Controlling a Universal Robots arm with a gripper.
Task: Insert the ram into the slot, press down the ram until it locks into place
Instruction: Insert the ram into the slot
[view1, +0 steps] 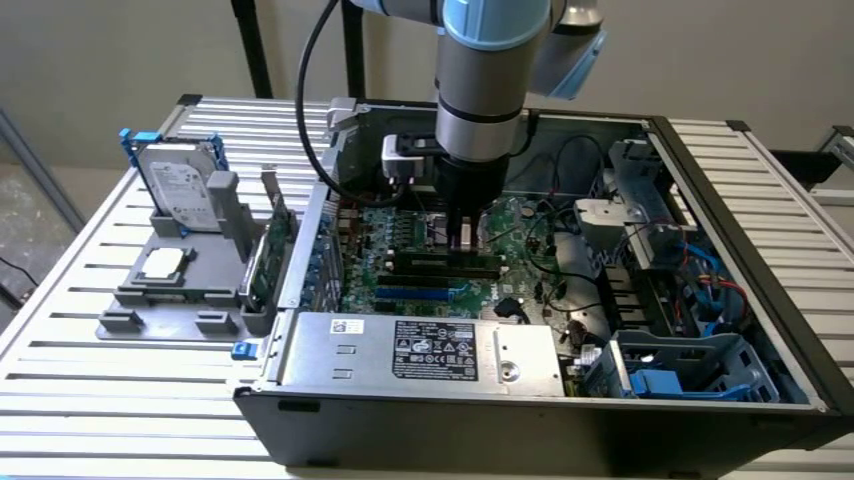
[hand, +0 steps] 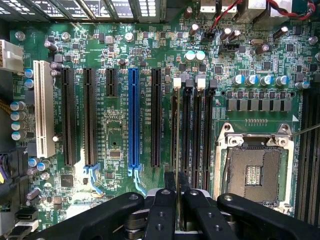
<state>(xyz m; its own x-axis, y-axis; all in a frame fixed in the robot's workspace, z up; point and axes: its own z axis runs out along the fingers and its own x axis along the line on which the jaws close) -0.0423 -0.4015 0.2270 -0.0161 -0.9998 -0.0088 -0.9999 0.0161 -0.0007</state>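
- Slatted metal table (view1: 80, 400) carries an open computer case (view1: 400, 420), lying on its side.
- Robot arm (view1: 487, 90) reaches straight down into the case, over the green motherboard (hand: 120, 150).
- Gripper (hand: 177, 180) has its two black fingers (hand: 169, 184) clamped together on the ram (hand: 178, 135), seen edge-on as a thin line.
- Ram runs lengthwise along the slot (hand: 174, 150), the nearest to the blue socket (hand: 133, 120) of four black memory sockets side by side; whether it is already in the groove I cannot tell.
- To do this well, I judge: hold the stick upright and parallel to the groove, then push straight down, evenly along its length, so both end clips catch; a tilt would jam one end.
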